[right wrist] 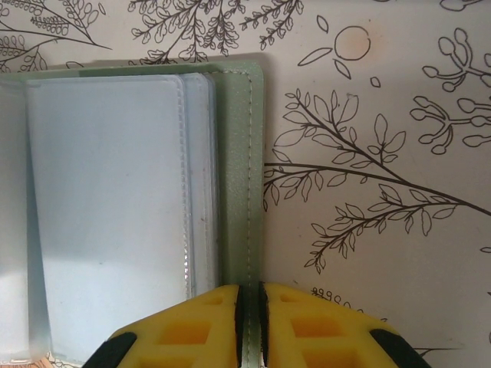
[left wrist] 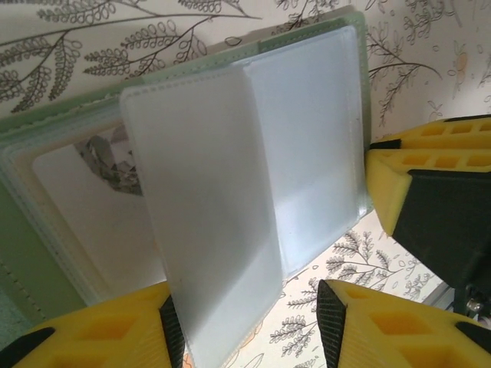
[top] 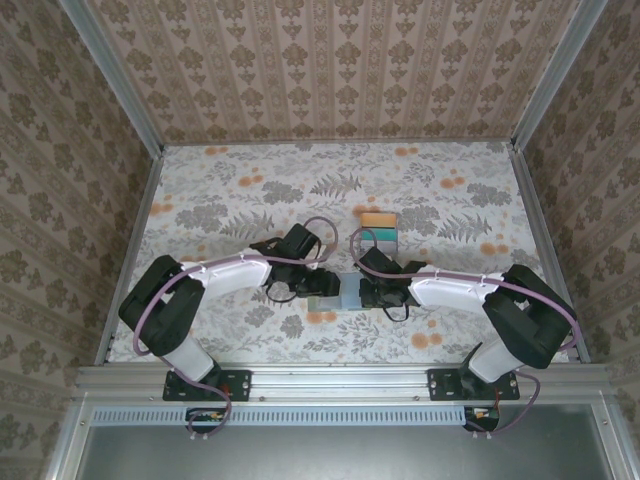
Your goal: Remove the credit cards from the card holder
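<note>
Anchoring matters: the right gripper point(right wrist: 250, 322), jaws nipped on the cover point(right wrist: 234, 176) of the card holder point(top: 338, 290) at the worktop's point(top: 250, 190) 6 o'clock, should hold firm while the left gripper point(left wrist: 245, 307), jaws half open astride a frosted sleeve point(left wrist: 207, 215), closes squarely.

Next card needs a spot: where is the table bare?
Bare cloth: left of the card stack to the left wall, and right of it to the right wall. Crowded: the centre, where left gripper and right gripper meet at the card holder.
</note>
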